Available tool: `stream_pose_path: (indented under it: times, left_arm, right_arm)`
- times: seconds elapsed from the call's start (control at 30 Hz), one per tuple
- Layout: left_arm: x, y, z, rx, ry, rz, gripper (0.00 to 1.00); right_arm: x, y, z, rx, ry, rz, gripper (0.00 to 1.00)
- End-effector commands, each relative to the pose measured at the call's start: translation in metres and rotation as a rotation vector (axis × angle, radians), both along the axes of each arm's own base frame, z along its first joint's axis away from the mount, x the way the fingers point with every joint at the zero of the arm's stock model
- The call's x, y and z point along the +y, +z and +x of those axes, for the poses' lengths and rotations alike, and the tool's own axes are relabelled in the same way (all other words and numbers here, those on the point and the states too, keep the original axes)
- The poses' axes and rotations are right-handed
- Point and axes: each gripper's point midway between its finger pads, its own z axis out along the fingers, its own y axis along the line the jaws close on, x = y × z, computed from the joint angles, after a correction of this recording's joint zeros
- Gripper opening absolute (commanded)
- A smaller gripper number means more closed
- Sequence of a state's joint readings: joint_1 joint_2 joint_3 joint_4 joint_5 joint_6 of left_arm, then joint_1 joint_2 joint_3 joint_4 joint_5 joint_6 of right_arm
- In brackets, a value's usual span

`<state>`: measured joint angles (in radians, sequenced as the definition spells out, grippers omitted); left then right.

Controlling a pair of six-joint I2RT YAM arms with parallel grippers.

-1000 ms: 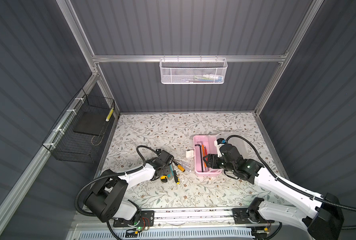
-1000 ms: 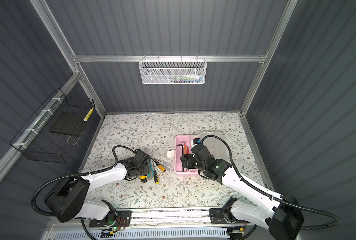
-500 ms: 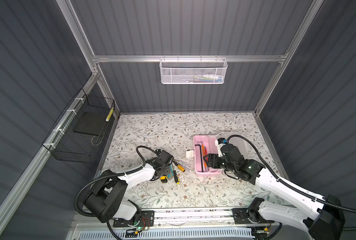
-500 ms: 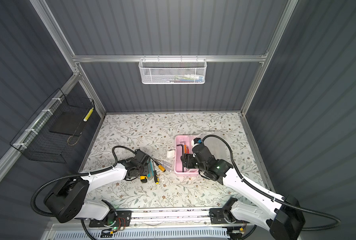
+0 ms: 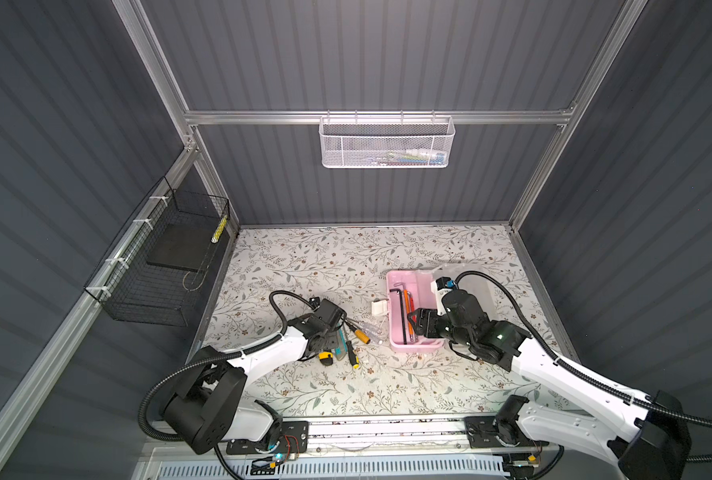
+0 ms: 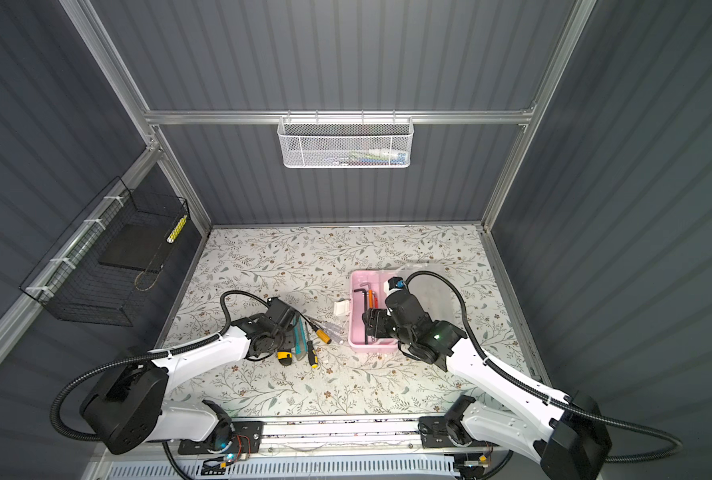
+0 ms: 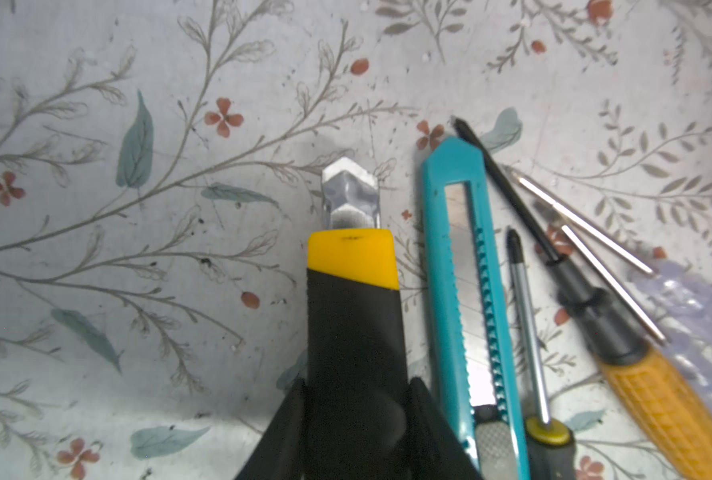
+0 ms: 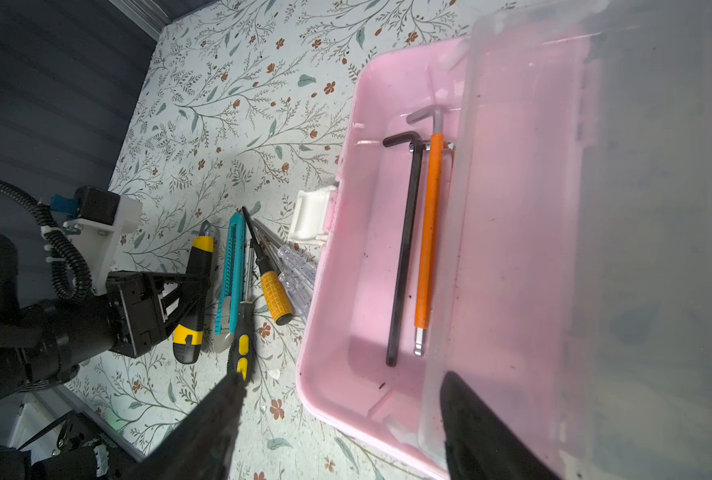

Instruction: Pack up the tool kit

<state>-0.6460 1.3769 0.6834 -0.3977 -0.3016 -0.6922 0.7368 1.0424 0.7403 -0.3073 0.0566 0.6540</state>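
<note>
The left gripper (image 7: 358, 382) is clamping the black grip of the yellow-and-black knife (image 7: 352, 316), which is filling the lower middle of the left wrist view. Whether the knife is clearing the floral table (image 7: 138, 291) I cannot tell. Just to its right in that view, the teal cutter (image 7: 458, 249), a slim screwdriver (image 7: 528, 332), an orange-handled screwdriver (image 7: 657, 399) and clear-handled drivers (image 7: 694, 307) are lying side by side, some overlapping, all outside the box.

The right gripper (image 8: 343, 380) is hanging with jaws spread wide, gripping nothing, over the near end of the pink box (image 8: 325, 291) at the bottom of the right wrist view. The box is sitting right of centre in both top views, with its frosted lid (image 8: 595, 208) standing open and its white latch (image 8: 310, 220) facing the loose tools. Inside, a black hex key (image 8: 406, 249), an orange-sleeved hex key (image 8: 429, 232) and a red tool are resting.

Packing is looking barely begun: about six tools are waiting, and after them the lid and latch need closing.
</note>
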Motion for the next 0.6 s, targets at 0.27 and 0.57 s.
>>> stream_pose_path:
  times: [0.27,0.57]
  left_arm:
    - [-0.077,0.109,0.041,-0.191,-0.102,-0.305,0.05]
    - [-0.217,0.168,0.05,-0.271,-0.328,-0.564,0.04]
  right_arm:
    - [-0.028,0.046,0.006,-0.109,-0.075,0.019,0.75]
    - [-0.065,0.068,0.002,-0.156,-0.165,0.024,0.75]
